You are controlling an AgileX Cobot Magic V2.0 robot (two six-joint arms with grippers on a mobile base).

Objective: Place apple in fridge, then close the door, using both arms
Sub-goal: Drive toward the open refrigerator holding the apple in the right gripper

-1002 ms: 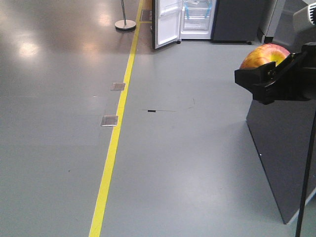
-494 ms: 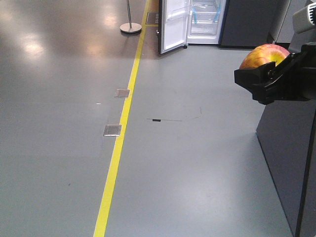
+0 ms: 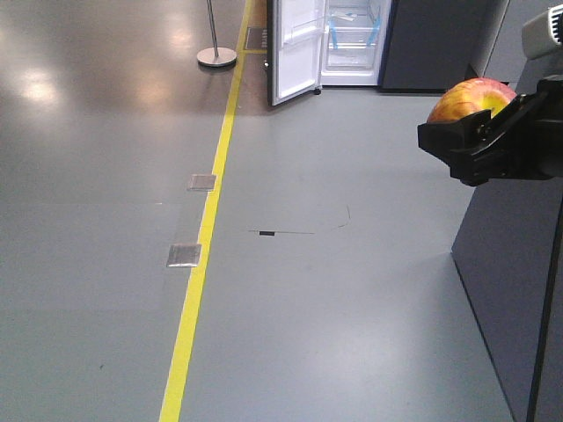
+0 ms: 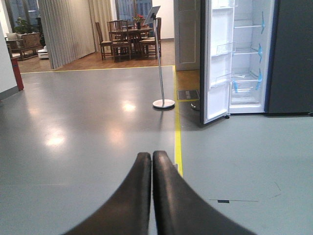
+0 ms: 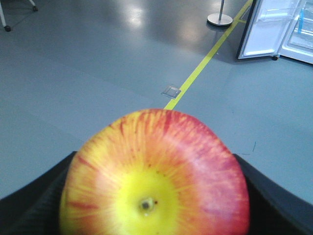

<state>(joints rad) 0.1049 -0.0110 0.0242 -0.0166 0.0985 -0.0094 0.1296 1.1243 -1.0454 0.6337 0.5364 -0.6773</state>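
Fridge (image 3: 352,53) nearer, apple (image 3: 471,95) in right jaws

The right tool (image 3: 468,134) grips the apple (image 3: 471,95) at the right edge. Far ahead, the fridge (image 3: 354,44) stands with its door (image 3: 295,48) open, beside a yellow floor line (image 3: 201,255).

Legible markings: none.
We read no text, brand or number anywhere; the board (image 4: 152,13) atop the floor stand (image 4: 163,104) is angled, its face unreadable to us.
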